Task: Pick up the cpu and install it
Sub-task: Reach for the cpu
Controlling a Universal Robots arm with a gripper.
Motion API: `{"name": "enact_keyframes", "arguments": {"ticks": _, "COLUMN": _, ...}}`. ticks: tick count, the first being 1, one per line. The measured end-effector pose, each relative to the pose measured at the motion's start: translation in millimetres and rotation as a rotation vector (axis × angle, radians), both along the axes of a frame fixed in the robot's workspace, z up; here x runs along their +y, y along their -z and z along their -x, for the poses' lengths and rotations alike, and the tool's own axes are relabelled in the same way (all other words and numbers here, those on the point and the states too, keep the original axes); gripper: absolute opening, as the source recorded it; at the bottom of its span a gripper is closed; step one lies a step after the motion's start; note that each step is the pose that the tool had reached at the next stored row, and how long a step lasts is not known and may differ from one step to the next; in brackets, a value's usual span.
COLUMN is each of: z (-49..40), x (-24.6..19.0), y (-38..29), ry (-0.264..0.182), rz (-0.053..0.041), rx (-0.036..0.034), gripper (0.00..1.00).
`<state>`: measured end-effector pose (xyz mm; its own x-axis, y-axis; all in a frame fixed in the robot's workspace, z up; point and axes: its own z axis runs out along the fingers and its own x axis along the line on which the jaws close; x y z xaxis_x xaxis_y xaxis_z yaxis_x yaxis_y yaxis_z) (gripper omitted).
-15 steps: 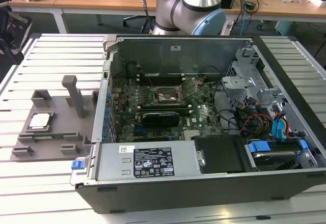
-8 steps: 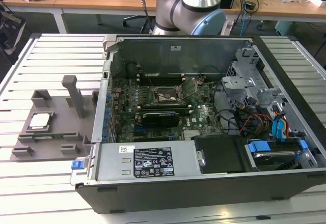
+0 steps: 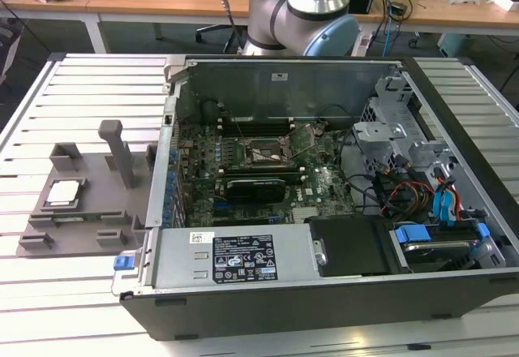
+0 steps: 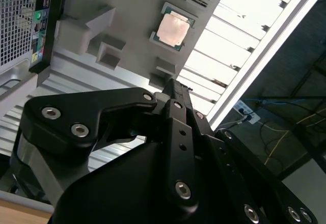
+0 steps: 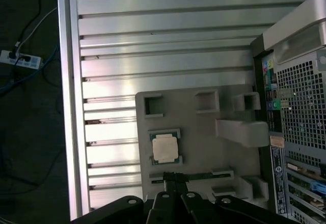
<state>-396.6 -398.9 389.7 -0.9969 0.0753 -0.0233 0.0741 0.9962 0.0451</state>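
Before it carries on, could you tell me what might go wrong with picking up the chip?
The chip lies flat in a shallow seat on the grey tray, so the gripper may get a poor hold on its edges. The tray's tall post stands close by and could be clipped. Loose cables crowd the case near the socket and could snag.

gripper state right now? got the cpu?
Gripper: closed, holding nothing; the cpu lies on the grey tray, apart from the fingertips.
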Motion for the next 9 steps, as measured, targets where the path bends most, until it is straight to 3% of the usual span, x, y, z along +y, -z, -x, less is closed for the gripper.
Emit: {"name": "enact_keyframes", "arguments": {"ticks": 9, "z": 18.4, "x": 0.0, "y": 0.4, "ry": 0.0, "rz": 0.0001, "rx": 0.0, "gripper": 0.11}}
